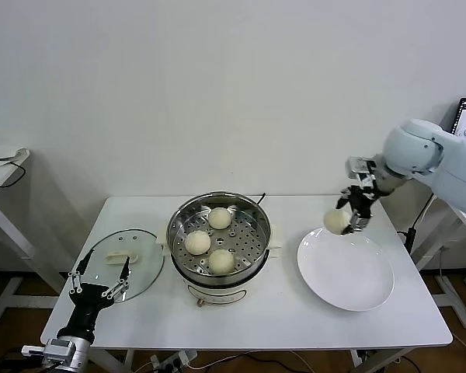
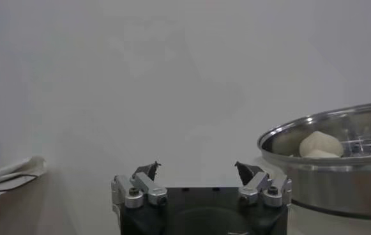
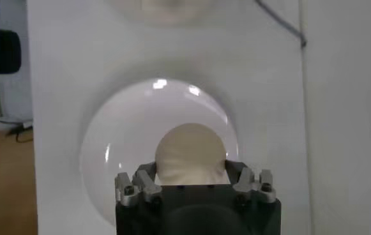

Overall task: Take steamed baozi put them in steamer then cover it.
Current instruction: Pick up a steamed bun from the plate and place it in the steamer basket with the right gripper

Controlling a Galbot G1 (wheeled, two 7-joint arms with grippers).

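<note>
R gripper [image 1: 348, 220] is up above the far-left rim of the white plate [image 1: 349, 280], fingers pinched on one baozi [image 1: 336, 221], held clear of the plate surface; in the R wrist view that bun [image 3: 190, 155] sits btwn the two fingers [image 3: 140, 185] w/ the plate [image 3: 108, 147] below it. Steamer [image 1: 217, 264] stands mid-table, lid off, w/ three baozi on its perforated tray: one at the back [image 1: 220, 217], one left [image 1: 197, 242], one front [image 1: 221, 261]. Plate lies just right of the steamer, not touching it as far as I can tell. Glass lid [image 1: 144, 264] lies flat on the white table [image 1: 295, 326] just left of the steamer, its white handle facing up. L gripper [image 1: 101, 273] is raised high at the front-left of the table, over the near edge of the lid, fingers spread wide, holding nothing; L wrist view shows its fingertips [image 2: 148, 171] apart and the steamer rim [image 2: 319, 137] off to one side w/ a bun [image 2: 320, 143] visible inside
</note>
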